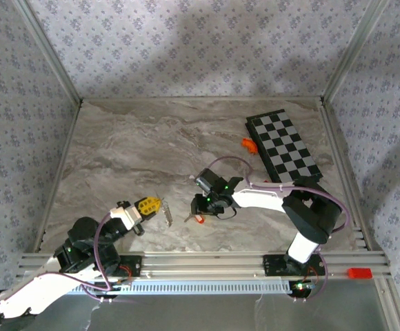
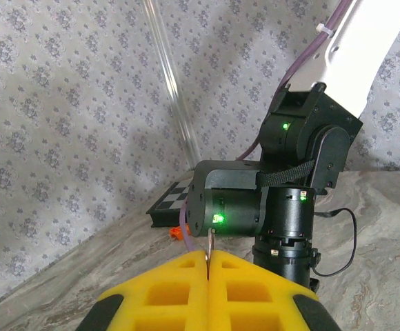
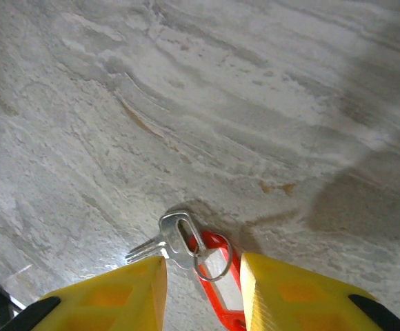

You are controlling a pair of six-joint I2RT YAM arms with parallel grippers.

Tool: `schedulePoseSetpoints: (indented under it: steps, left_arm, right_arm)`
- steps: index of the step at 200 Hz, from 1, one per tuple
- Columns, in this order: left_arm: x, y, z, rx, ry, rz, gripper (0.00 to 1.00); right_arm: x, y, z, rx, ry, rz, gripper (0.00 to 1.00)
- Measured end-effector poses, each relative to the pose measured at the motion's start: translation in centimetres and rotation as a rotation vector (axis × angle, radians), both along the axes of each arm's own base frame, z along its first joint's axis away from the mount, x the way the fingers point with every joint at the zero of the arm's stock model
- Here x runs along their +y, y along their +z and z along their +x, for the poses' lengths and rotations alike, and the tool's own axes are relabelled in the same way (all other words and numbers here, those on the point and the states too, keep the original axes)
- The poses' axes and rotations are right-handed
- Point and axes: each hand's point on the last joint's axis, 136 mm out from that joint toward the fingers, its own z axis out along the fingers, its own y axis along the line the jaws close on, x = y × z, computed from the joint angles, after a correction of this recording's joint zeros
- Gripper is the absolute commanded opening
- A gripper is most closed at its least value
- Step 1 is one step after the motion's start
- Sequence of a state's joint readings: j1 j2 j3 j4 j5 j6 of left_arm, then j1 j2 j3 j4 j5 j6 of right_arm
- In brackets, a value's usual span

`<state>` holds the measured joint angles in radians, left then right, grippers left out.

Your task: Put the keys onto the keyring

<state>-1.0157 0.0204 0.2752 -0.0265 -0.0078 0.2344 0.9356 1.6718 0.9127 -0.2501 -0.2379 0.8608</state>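
A silver key (image 3: 174, 238) lies flat on the marble, joined by a small wire keyring (image 3: 214, 258) to a red tag (image 3: 222, 293). My right gripper (image 3: 203, 265) stands open just above them, and its yellow fingers (image 3: 127, 289) straddle the ring and tag. From above, this gripper (image 1: 198, 209) is at the table's front middle, with the red tag (image 1: 198, 220) under it. My left gripper (image 2: 209, 261) is shut on a thin metal keyring (image 2: 210, 243) seen edge-on. From above, that keyring (image 1: 166, 212) sticks out of the left gripper (image 1: 156, 205), a short way left of the right gripper.
A folded chessboard (image 1: 283, 146) lies at the back right with an orange piece (image 1: 247, 144) beside it. A red block (image 1: 358, 273) sits on the front rail at the right. Patterned walls and metal posts close in the table. The right arm's wrist (image 2: 255, 207) stands close ahead of the left gripper.
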Motion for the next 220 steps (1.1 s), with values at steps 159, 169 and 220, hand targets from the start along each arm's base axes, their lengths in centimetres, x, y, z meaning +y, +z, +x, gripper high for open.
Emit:
schedulePoseSetpoints:
  steps: [159, 169, 220]
  left_arm:
    - [-0.11, -0.01, -0.17, -0.001, -0.011, 0.001, 0.0]
    - [-0.1, 0.0, -0.17, -0.001, -0.011, 0.001, 0.0]
    - [-0.14, -0.01, -0.22, -0.001, -0.015, 0.001, 0.0]
  right_arm:
    - [0.17, -0.6, -0.21, 0.029, -0.026, 0.012, 0.32]
    - [0.29, -0.64, -0.18, 0.03, -0.027, 0.018, 0.31]
    - [0.47, -0.74, -0.2, 0.037, -0.038, 0.033, 0.29]
